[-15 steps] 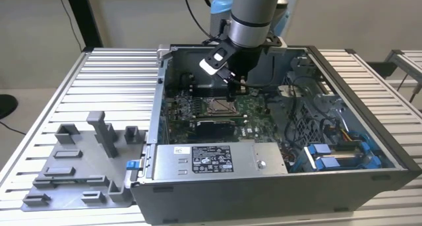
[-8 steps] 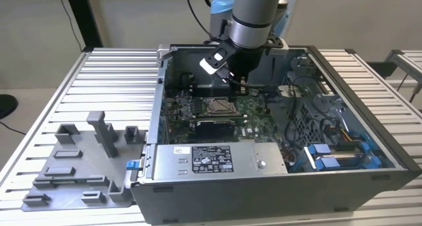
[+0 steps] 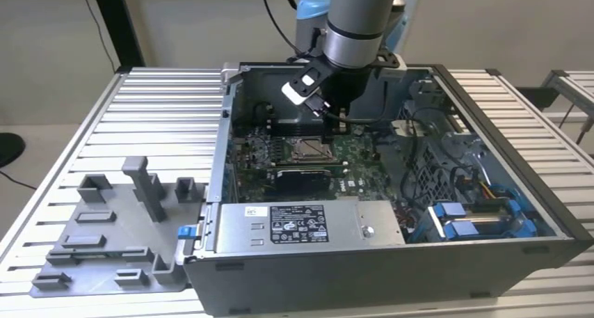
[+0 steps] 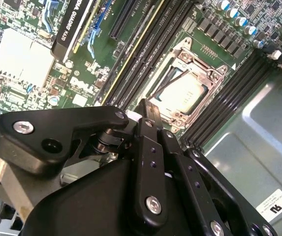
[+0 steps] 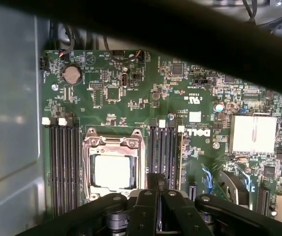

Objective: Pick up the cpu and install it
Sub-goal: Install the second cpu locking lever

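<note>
The cpu (image 5: 112, 172) is a silvery square lying flat inside the metal-framed socket (image 5: 89, 147) on the green motherboard; it also shows as cpu (image 4: 185, 93) and cpu (image 3: 311, 149). My gripper (image 5: 156, 180) hangs above the board just beside the socket, between it and the memory slots (image 5: 164, 147). Its two black fingers meet at the tips with nothing between them. In the second wrist view the gripper (image 4: 145, 105) points toward the socket's edge. In the exterior view the gripper (image 3: 343, 127) reaches down into the open computer case (image 3: 483, 262).
A grey power supply box (image 3: 307, 224) lies at the case's near side. Blue drive caddies (image 3: 464, 217) and cables (image 3: 436, 133) are on the exterior view's right. A grey fixture tray (image 3: 111, 241) stands on the slatted table (image 3: 158, 123) on the exterior view's left.
</note>
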`<move>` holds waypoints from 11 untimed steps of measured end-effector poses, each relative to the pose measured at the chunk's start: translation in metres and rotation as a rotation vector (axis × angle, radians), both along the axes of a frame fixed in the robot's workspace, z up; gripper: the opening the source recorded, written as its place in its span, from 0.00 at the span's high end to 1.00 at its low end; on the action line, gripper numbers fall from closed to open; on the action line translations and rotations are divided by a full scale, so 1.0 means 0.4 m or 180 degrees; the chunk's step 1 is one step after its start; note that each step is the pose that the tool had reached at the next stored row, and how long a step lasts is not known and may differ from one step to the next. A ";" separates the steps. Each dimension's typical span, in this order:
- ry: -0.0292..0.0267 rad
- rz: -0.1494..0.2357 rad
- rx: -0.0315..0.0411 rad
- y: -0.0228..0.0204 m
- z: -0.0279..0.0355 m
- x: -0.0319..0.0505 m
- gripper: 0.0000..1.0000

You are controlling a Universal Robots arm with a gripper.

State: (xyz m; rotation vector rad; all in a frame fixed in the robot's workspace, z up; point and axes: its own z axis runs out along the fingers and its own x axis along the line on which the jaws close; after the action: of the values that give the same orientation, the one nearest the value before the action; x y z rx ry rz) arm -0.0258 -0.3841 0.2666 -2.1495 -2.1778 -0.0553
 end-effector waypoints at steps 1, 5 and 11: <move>0.0000 0.0000 0.0000 0.000 0.000 0.000 1.00; 0.0000 0.0000 0.0000 0.000 0.000 0.000 1.00; 0.0000 0.0001 0.0001 0.000 -0.006 0.002 1.00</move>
State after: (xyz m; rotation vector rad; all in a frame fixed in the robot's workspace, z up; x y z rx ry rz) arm -0.0250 -0.3841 0.2643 -2.1491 -2.1779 -0.0555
